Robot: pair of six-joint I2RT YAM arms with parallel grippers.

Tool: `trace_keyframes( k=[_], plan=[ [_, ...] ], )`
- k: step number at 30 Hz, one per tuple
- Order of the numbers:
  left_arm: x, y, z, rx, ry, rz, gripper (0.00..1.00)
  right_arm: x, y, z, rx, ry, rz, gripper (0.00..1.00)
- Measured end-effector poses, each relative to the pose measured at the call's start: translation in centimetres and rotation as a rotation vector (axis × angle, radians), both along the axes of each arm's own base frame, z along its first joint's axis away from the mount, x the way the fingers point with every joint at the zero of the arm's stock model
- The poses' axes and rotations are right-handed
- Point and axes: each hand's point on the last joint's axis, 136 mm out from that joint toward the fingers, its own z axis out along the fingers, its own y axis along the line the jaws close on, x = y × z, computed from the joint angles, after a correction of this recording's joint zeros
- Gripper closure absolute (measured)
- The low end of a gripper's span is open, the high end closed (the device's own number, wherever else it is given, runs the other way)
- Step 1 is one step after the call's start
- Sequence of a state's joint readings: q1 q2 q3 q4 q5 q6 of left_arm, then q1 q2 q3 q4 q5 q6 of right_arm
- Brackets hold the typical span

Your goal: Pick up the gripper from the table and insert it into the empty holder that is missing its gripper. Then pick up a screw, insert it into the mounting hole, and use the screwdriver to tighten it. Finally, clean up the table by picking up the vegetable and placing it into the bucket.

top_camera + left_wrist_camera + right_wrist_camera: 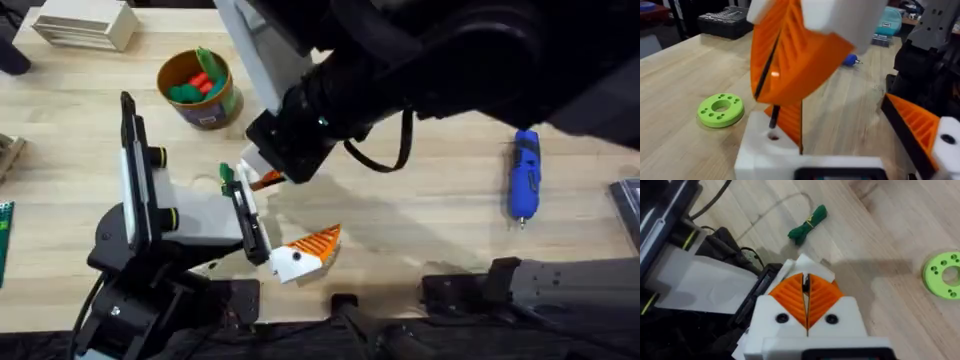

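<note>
The right gripper (pixel 806 287), hanging from a large, dark, blurred arm that covers much of the table's far side, has its orange pads pinched tight on a thin black screw (pixel 774 118). Most of the screw is hidden between the pads.

The left gripper (pixel 290 212) stands wide apart and holds nothing. On one side of it the white holder (pixel 765 145) has the orange gripper piece (pixel 791 125) seated upright in it.

The bucket (pixel 228 102) stands at the far left with green and red bits inside; its label is too small to read. The blue screwdriver (pixel 524 175) lies well apart on the right, with no legible writing. A flat green ring (pixel 720 109) lies near the holder. The green vegetable (pixel 807 224) lies on the wood beside the left arm.

The screw's lower end sits right at the holder's mounting hole (pixel 773 136); whether it has entered cannot be told.
</note>
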State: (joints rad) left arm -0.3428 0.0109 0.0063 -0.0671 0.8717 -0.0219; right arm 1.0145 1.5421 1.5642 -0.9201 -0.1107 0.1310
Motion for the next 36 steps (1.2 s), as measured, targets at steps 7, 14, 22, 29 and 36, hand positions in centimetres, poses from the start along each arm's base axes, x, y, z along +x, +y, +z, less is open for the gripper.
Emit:
trace_keyframes(
  k=[7,14,22,29,36],
  plan=[
    [0.0,0.0,0.0,0.0,0.001,0.0,0.014,0.0,0.3,-0.9,-0.016,0.019,0.005,0.995],
    [0.0,0.0,0.0,-0.002,0.011,-0.001,0.014,0.2,0.6,-1.4,-0.025,0.026,0.005,0.995],
    [0.0,0.0,0.0,-0.003,0.014,0.0,0.014,0.1,0.0,-1.6,-0.055,0.03,-0.003,0.995],
    [0.0,0.0,0.0,-0.003,0.011,0.001,0.014,0.4,-0.2,-1.9,-0.073,0.018,-0.015,0.995],
    [0.0,0.0,0.0,-0.004,0.015,0.001,0.013,0.6,0.0,-2.1,-0.074,0.019,-0.015,0.995]
  ],
)
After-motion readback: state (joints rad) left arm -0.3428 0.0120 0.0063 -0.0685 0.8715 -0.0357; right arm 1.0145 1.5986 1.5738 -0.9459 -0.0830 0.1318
